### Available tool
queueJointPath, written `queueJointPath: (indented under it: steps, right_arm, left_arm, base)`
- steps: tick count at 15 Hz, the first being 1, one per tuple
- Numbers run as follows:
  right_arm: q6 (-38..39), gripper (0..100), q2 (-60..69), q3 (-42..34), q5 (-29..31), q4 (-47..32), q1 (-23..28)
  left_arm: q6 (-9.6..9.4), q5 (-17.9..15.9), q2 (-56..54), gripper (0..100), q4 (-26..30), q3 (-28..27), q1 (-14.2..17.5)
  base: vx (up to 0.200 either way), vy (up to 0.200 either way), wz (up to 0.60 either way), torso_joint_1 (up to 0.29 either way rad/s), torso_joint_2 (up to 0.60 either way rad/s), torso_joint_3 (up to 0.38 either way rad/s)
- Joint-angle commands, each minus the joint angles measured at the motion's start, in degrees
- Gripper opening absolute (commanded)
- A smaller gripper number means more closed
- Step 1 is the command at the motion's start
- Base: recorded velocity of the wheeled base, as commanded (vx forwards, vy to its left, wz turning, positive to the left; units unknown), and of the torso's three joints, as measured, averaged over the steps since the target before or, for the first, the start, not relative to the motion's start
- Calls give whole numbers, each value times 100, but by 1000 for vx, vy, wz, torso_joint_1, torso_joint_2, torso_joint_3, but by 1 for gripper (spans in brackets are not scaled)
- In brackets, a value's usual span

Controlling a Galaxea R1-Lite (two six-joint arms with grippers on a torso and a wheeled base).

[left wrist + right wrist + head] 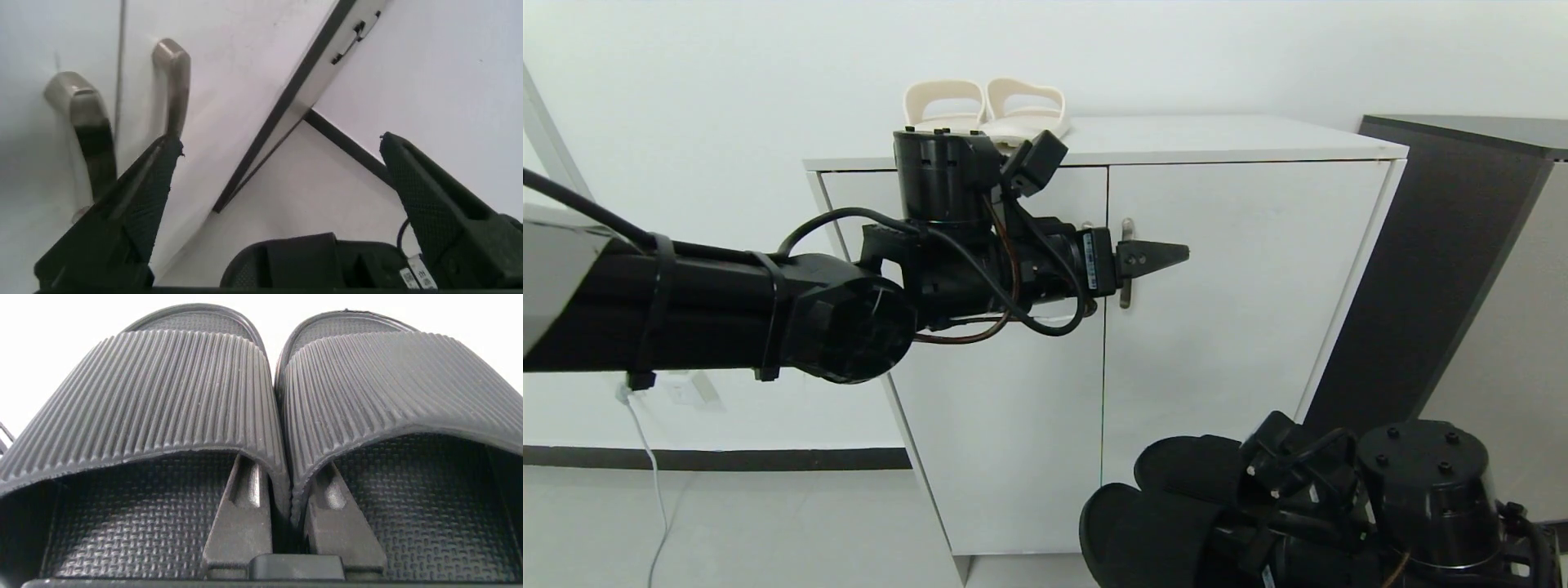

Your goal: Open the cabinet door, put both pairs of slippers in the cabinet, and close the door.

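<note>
- Ahead, from the head view, the left gripper sat at the handles of the shut cabinet. Cream slippers lay on its top, and black slippers hung low on the right.
- From the left wrist, its fingers stood wide apart, one just beside a handle.
- From the right wrist, the right gripper was clamped on the black slippers' adjoining inner walls.

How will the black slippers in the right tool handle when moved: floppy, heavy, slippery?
Probably light and slightly flexible: the black slippers look like moulded rubber. Their ribbed straps and textured footbeds should resist slipping. The right tool pinches only their touching inner sides, so outer edges may sag.
</note>
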State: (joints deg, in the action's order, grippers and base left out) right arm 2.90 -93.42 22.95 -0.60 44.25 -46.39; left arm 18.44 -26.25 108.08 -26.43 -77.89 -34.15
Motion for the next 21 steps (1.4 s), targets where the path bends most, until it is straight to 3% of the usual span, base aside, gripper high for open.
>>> queueJointPath:
  steps: [1, 7, 9, 15, 16, 21]
  right_arm:
    - [0, 0, -10, 7, 7, 5, -2]
    - [0, 0, -10, -2, 33, 5, -11]
    - [-9, 0, -10, -2, 33, 5, -11]
    - [-9, 0, -10, -28, 16, 5, -11]
    - [0, 0, -10, -45, -11, 5, -11]
    - [0, 0, 8, -89, -37, 5, -20]
  left_arm:
    - [1, 172, -15, 100, 6, -7, -4]
    - [1, 832, 319, 100, 164, -447, -40]
    - [1, 876, 398, 100, 402, -631, -75]
    - [1, 893, 609, 100, 410, -781, -163]
    - [1, 893, 582, 0, 402, -763, -163]
    - [1, 1051, 556, 0, 340, -649, -154]
  base:
    - [0, 0, 0, 0, 0, 0]
    - [0, 0, 0, 0, 0, 0]
    - [0, 0, 0, 0, 0, 0]
    - [0, 0, 0, 0, 0, 0]
    - [0, 0, 0, 0, 0, 0]
    - [0, 0, 0, 0, 0, 0]
